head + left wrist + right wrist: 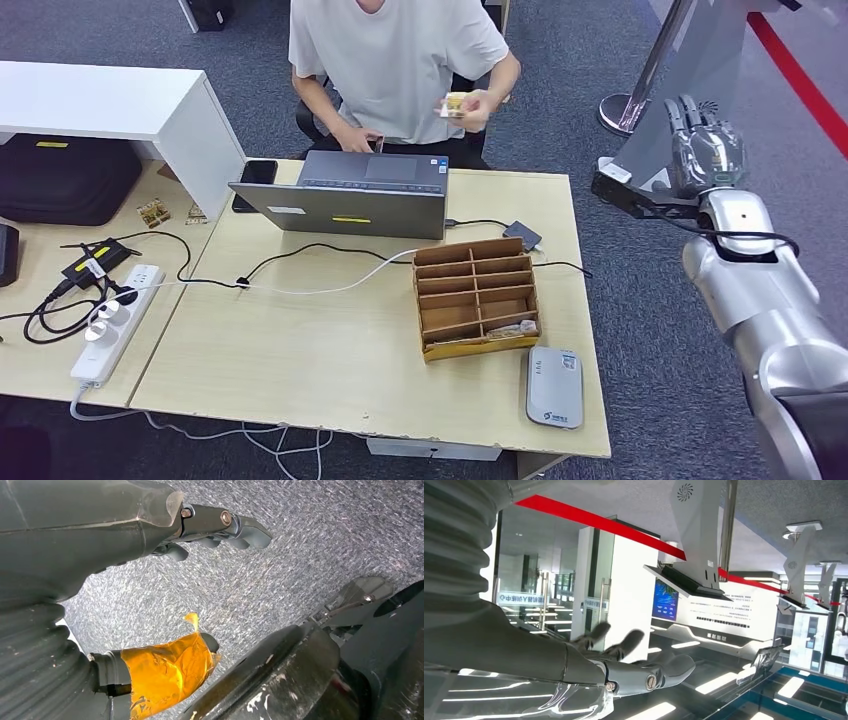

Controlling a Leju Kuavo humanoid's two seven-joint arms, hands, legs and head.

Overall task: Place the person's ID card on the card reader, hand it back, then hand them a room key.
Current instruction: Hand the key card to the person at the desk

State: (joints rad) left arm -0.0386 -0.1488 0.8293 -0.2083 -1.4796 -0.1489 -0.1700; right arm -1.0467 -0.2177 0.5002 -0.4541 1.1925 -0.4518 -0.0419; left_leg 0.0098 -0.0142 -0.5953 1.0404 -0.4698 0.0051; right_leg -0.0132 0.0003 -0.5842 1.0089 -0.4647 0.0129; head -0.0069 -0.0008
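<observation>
My right hand (706,150) is raised off the far right corner of the worktop (300,350), fingers apart and holding nothing; the right wrist view shows it (634,662) spread against the room beyond. My left hand (210,530) hangs low over the carpet, fingers loosely apart, empty too.

The card (458,105) is not mine yet. The person (395,60) seated behind the laptop (350,195) pinches it in one hand, held up near chest height, well apart from my right hand. It reads as a small pale rectangle, its long axis lying roughly across my view, slightly tilted; which face is toward me I cannot tell.

The step in hand, as I judge it, is taking the card. To do it well I should bring my right hand in toward the free end of the card, palm turned so thumb and fingers can close on its flat faces, not its edges, and only close once the card sits between them. I'd keep the approach above the laptop lid and the tray (478,297). The reader (555,387) lies flat near my edge, just beside the tray, so a grip near one short end should let me lay the card down flat on it.
</observation>
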